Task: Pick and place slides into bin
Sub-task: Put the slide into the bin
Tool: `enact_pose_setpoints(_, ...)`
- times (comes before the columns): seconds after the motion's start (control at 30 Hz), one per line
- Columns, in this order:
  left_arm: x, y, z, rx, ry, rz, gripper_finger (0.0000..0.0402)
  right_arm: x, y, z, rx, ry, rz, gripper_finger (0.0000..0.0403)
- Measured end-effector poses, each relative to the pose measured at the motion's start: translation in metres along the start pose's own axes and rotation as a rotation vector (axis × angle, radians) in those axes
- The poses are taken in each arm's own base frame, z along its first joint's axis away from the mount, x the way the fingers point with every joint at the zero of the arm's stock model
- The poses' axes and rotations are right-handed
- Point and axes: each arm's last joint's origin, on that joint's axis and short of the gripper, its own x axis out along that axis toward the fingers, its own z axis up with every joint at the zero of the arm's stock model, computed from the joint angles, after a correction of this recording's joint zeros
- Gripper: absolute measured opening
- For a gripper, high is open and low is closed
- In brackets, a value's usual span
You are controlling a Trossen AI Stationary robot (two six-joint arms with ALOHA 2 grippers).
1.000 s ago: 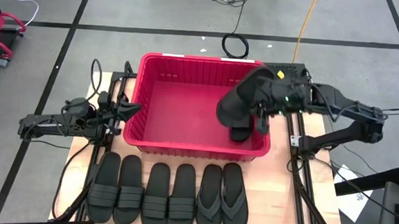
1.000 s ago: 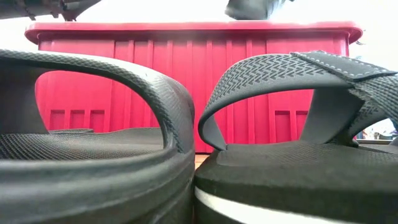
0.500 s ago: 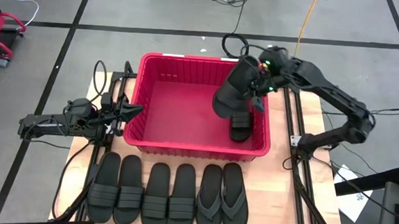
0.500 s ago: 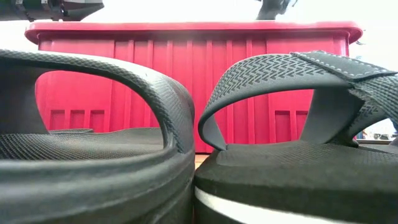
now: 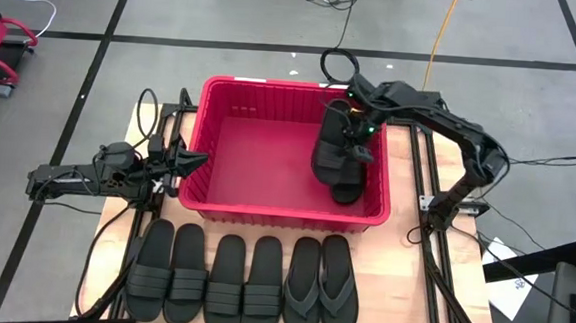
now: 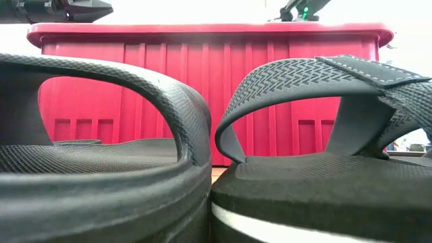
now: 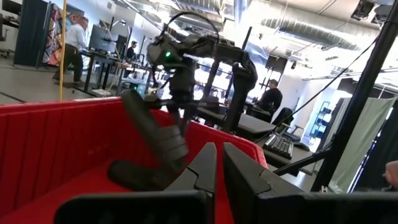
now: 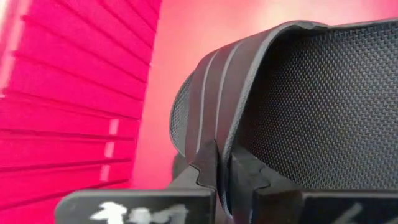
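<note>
A slide (image 5: 333,144) is held tilted inside the bin (image 5: 234,94), at its right end, clenched by the right gripper (image 5: 357,141) — the fingers (image 8: 205,171) are pinched on the strap. Under it, on the bin floor, another slide (image 5: 347,188) is seen. Six sandals (image 5: 244,281) are lined up in front of the bin. The left gripper (image 5: 190,160) is parked just left of the bin, fingers closed together — nothing held.

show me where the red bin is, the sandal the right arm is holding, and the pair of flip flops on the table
Bright red plastic bin (image 5: 254,144): high view, bare floor.
Black rubber band-strap sandal in the right gripper (image 5: 331,144): high view, its sole.
Black thong-style flip-flops (image 5: 322,285): high view, where the pair meets.
</note>
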Motion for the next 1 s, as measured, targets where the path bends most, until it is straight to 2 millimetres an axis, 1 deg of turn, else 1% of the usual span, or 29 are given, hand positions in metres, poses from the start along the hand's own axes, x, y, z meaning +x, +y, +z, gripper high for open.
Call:
enact_pose_setpoints(0.1, 0.000, 0.000, 0.000, 0.002, 0.000, 0.001, 0.0024, 0.013, -0.006, 0.008, -0.033, 0.015, -0.072, 0.0003)
enact_pose_setpoints(0.17, 0.000, 0.000, 0.000, 0.003, 0.000, 0.000, 0.0024, 0.021, -0.008, 0.012, -0.063, 0.021, -0.089, 0.0003)
enact_pose_setpoints(0.3, 0.000, 0.000, -0.001, 0.003, 0.007, 0.002, 0.0024, 0.038, -0.009, 0.016, -0.102, 0.013, -0.002, 0.0003)
enact_pose_setpoints(0.5, 0.000, 0.001, -0.004, 0.007, 0.037, 0.011, 0.0024, 0.066, -0.016, 0.013, -0.080, 0.087, 0.079, 0.0003)
enact_pose_setpoints(0.63, 0.000, 0.001, -0.005, 0.008, 0.047, 0.014, 0.0024, 0.082, -0.026, 0.009, -0.052, 0.116, 0.114, 0.0003)
enact_pose_setpoints(0.73, 0.000, 0.002, -0.005, 0.008, 0.051, 0.016, 0.0024, 0.092, -0.032, 0.008, -0.027, 0.123, 0.135, 0.0003)
enact_pose_setpoints(0.87, 0.000, 0.002, -0.006, 0.008, 0.058, 0.017, 0.0024, 0.105, -0.038, 0.005, 0.009, 0.113, 0.208, 0.0003)
enact_pose_setpoints(1.0, 0.000, 0.002, -0.006, 0.009, 0.061, 0.018, 0.0024, 0.115, -0.045, -0.001, 0.056, 0.144, 0.226, 0.0003)
